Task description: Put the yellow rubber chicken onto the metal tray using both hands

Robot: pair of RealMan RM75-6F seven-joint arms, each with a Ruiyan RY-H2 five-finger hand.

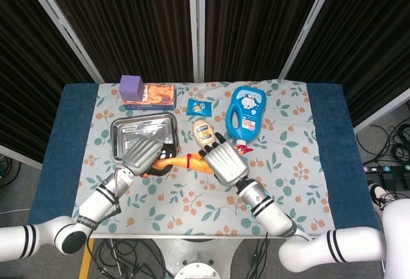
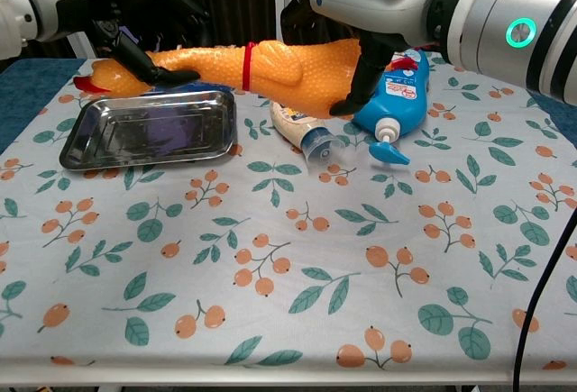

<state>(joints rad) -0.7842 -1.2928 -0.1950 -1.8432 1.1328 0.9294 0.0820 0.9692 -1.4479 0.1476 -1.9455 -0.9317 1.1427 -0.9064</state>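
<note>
The yellow rubber chicken [image 2: 279, 66] with a red band hangs in the air, stretched between both hands. My left hand [image 2: 135, 45] grips its neck end above the metal tray [image 2: 149, 131]. My right hand [image 2: 356, 13] holds its fat body end over the mayonnaise bottle [image 2: 302, 122]. In the head view the left hand [image 1: 142, 154] lies at the tray's [image 1: 122, 128] near edge, the right hand [image 1: 222, 162] covers the chicken's body end. The tray holds nothing.
A blue cartoon-printed bottle [image 2: 397, 95] lies right of the mayonnaise. At the back of the floral cloth stand a purple cube [image 1: 132, 86], an orange snack box [image 1: 158, 94] and a small blue packet [image 1: 199, 106].
</note>
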